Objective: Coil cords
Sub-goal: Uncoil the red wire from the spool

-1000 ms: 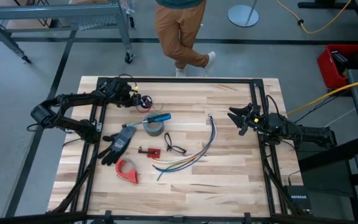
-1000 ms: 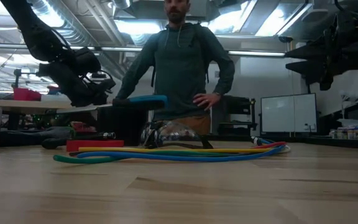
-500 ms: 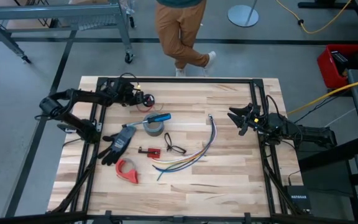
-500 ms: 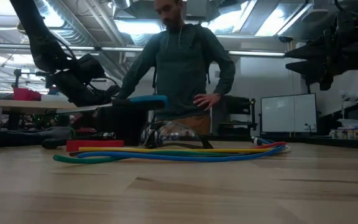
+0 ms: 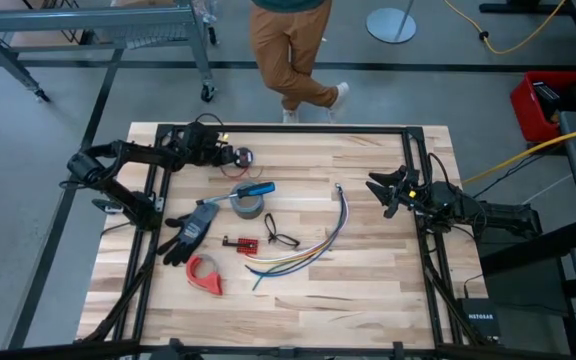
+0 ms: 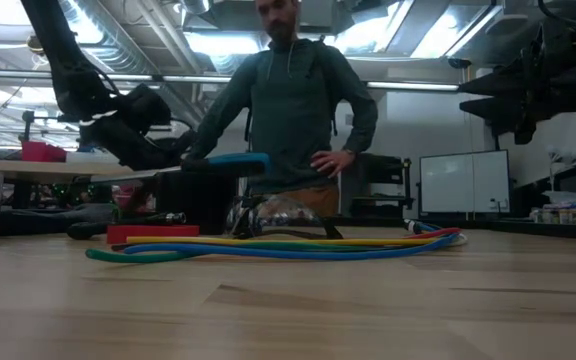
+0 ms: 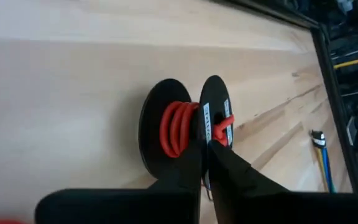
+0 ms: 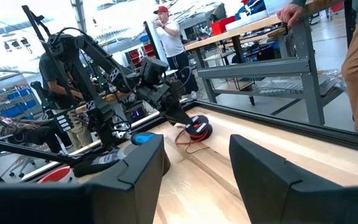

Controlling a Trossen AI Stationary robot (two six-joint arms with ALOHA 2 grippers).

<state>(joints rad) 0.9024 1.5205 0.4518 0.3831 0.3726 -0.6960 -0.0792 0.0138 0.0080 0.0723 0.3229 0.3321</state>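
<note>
The red wire [image 7: 178, 128] sits wound on a small black spool [image 7: 166, 134] near the far left corner of the worktop [image 5: 368, 290], with bare wood around it. A person [image 6: 293, 105] stands past the far edge. The left gripper [image 7: 207, 163] reaches low, pinched shut on the spool's rim. The right gripper [image 8: 194, 163] hangs wide by the right edge.

A grey concrete floor [image 5: 48, 240] surrounds the pale wooden table [image 5: 368, 290]. Beyond the table's far edge stands a grey metal-framed bench on castors [image 5: 98, 30]; a yellow cable [image 5: 513, 40] trails across the floor far to the right of it.
</note>
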